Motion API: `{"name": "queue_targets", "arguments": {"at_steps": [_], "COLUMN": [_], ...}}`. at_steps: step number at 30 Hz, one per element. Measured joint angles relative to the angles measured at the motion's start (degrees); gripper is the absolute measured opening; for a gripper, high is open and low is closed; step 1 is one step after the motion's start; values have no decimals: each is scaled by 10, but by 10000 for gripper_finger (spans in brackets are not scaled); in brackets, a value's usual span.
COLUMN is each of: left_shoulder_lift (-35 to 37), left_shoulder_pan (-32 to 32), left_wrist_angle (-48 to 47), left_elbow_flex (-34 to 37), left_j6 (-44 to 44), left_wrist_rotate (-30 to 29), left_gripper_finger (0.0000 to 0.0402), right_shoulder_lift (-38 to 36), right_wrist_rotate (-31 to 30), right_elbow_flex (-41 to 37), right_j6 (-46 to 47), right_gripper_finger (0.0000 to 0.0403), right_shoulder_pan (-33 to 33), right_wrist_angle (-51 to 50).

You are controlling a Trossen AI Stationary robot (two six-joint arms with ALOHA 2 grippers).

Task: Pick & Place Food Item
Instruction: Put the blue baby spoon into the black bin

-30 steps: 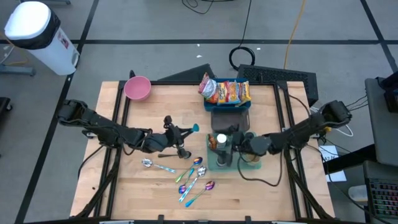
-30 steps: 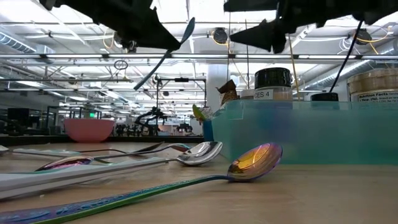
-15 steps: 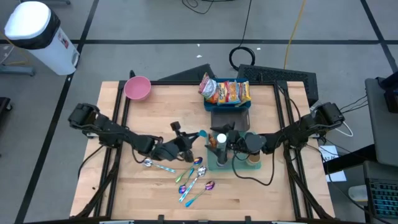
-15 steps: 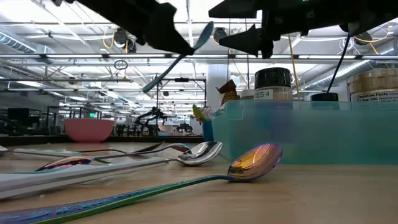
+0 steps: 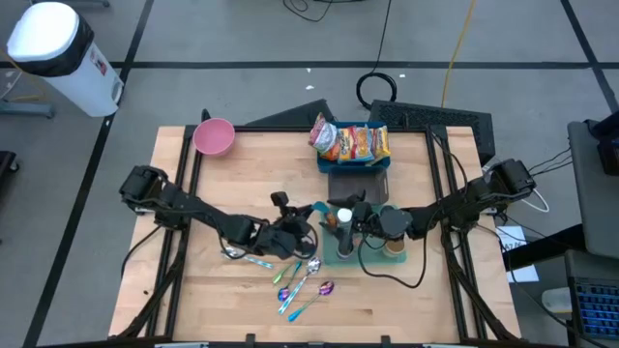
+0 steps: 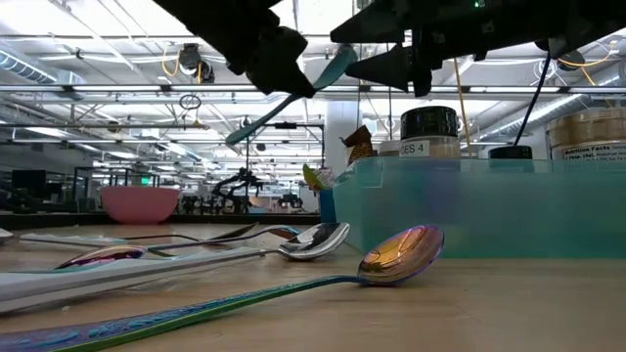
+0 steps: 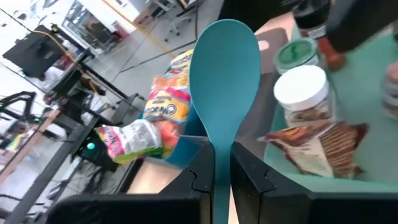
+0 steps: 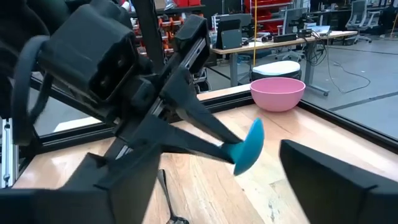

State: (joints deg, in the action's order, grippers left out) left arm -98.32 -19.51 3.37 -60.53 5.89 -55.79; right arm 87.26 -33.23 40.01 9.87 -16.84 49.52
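My left gripper (image 5: 295,226) is shut on a teal plastic spoon (image 5: 316,210) held above the table, just left of the teal bin (image 5: 398,257). The spoon's bowl (image 7: 225,74) points toward the bin. The bin holds a white-lidded jar (image 7: 301,93), a green-lidded jar (image 7: 295,55) and a brown packet (image 7: 317,146). My right gripper (image 5: 350,216) hovers open over the bin's left part, facing the spoon (image 8: 249,149), and holds nothing. My left gripper pinches the teal spoon's handle (image 7: 221,169) between its two fingers, just behind the bowl. The fingers lie along the handle, coming from the table's left. The spoon is lifted clear of the table, slanting up toward the bin, as the low view (image 6: 293,93) shows.
Several shiny metal spoons (image 5: 302,275) lie on the table in front of my left gripper. A blue bin of snack bags (image 5: 353,143) stands at the far edge. A pink bowl (image 5: 214,136) sits at the far left.
My left gripper has moved toward the table's right edge, carrying the teal spoon close to the teal bin and my right gripper. My right gripper has shifted a little toward the table's left over the bin.
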Motion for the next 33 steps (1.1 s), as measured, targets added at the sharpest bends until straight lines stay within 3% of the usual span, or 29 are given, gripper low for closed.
{"name": "queue_targets", "arguments": {"at_steps": [11,16,20,28,33], "left_shoulder_lift": [0,0,0,0,0], "left_shoulder_pan": [-5,-5,-10,-16,-17], "left_wrist_angle": [-2,1,4,4,4], "left_elbow_flex": [0,1,1,1,2], "left_j6": [4,6,9,30,28], "left_wrist_rotate": [7,24,19,18,12], "left_gripper_finger": [26,26,26,26,27], "right_shoulder_lift": [0,0,-1,-1,-1], "right_wrist_rotate": [-15,-14,-18,-13,-21], "right_elbow_flex": [0,0,0,-1,-2], "right_j6": [0,-1,0,0,0], "right_gripper_finger": [130,67,40,41,8], "right_shoulder_pan": [0,3,4,3,4], "right_wrist_angle": [-8,-16,-19,-27,-34]}}
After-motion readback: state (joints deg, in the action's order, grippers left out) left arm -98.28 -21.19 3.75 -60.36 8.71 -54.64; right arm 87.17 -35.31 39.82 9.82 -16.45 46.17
